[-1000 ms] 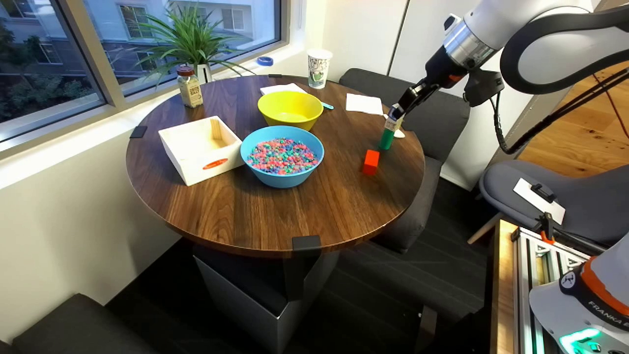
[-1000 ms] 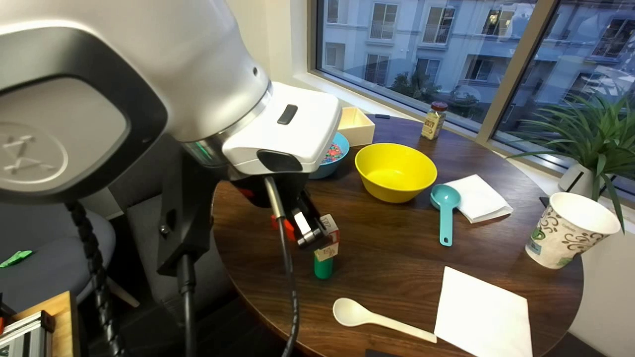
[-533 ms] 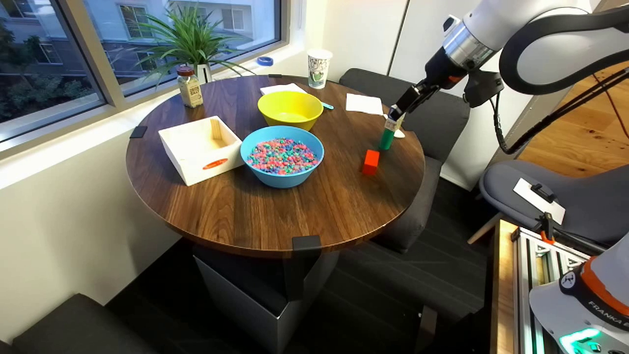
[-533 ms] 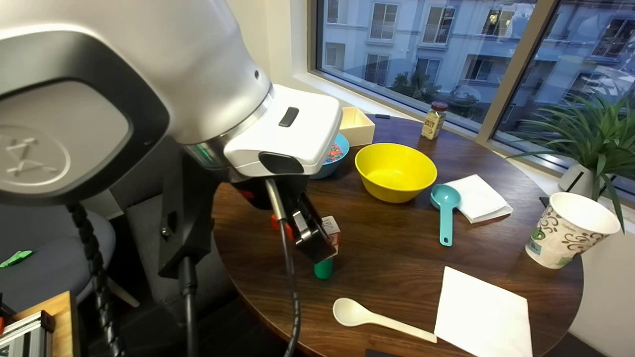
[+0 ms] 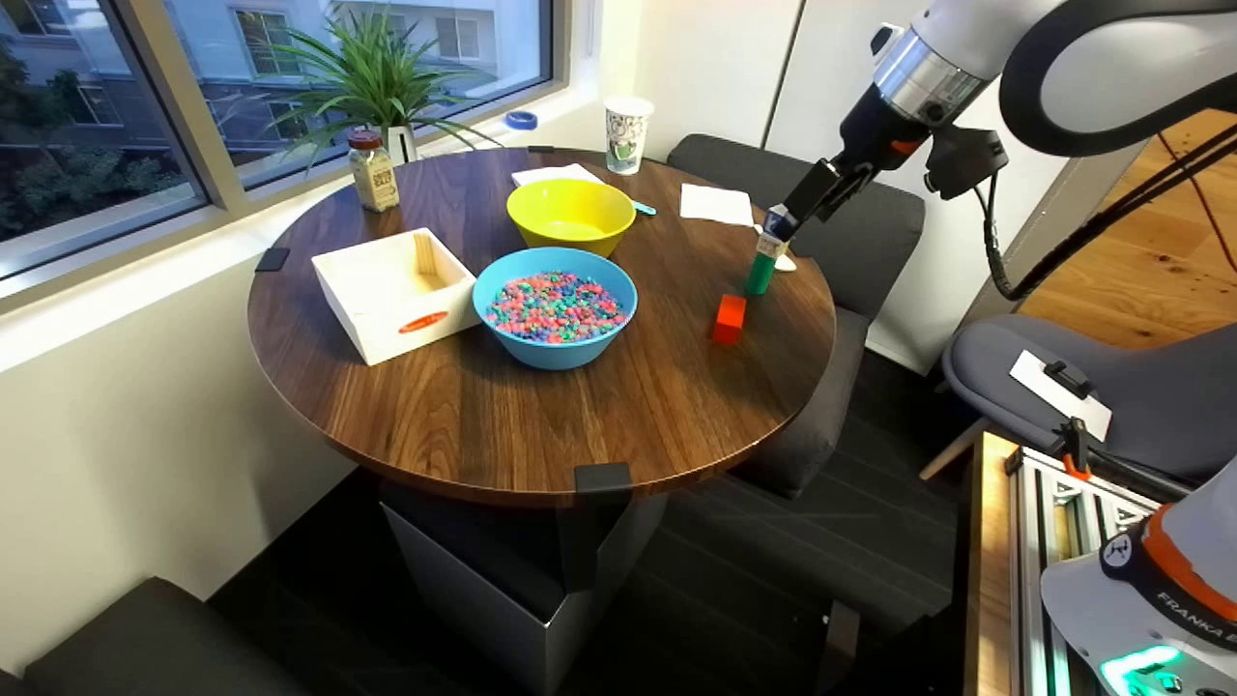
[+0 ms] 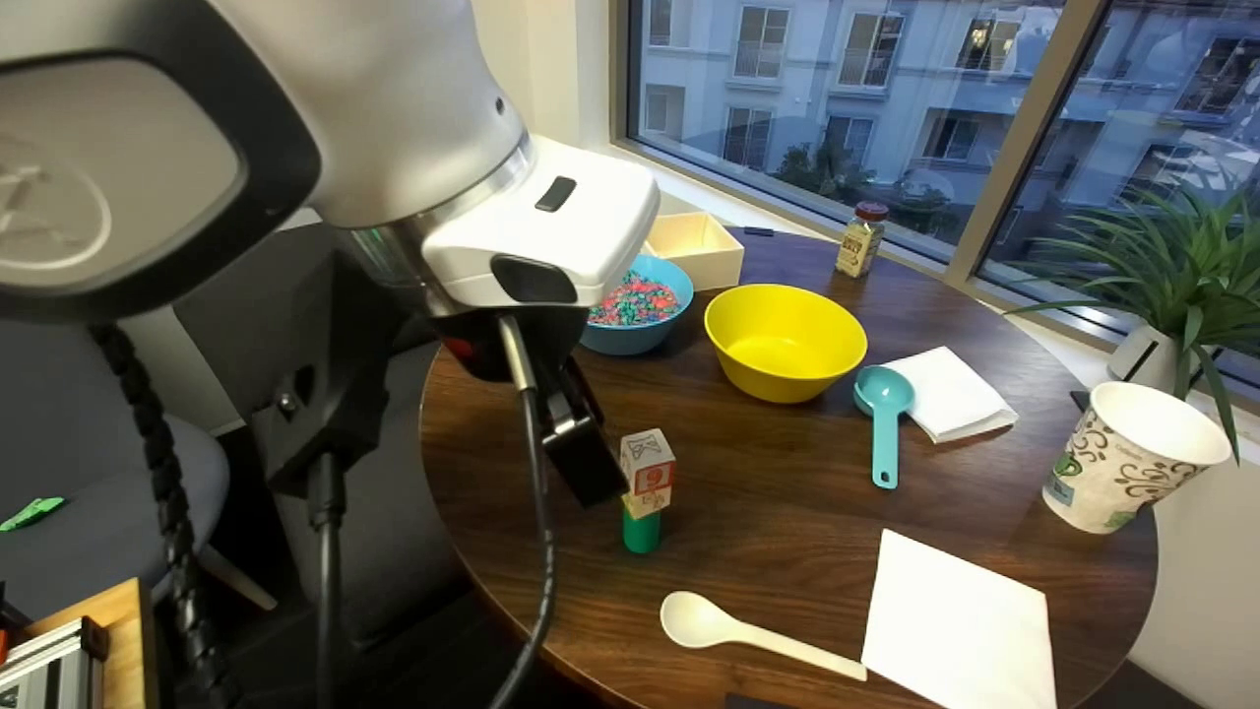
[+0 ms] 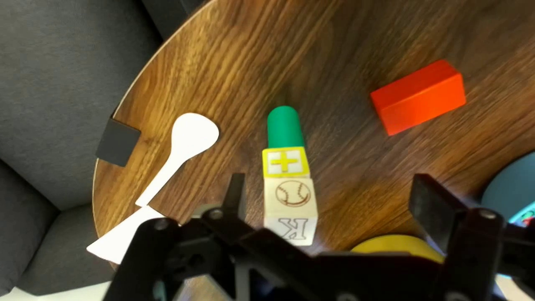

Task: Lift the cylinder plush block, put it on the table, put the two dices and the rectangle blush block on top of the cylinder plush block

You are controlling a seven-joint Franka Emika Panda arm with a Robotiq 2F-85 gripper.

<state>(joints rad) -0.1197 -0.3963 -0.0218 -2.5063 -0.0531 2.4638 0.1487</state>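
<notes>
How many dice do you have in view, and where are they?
2, stacked: the lower die sits on the upright green cylinder, and the upper die sits on the lower one. No others show, though some could be hidden.

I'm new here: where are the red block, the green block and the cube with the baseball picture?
Red block (image 7: 420, 100): wrist view, on its long, brighter face.
Green block (image 7: 285, 127): wrist view, on its curved side.
Baseball cube (image 7: 291, 204): wrist view, on the face with the picture.
</notes>
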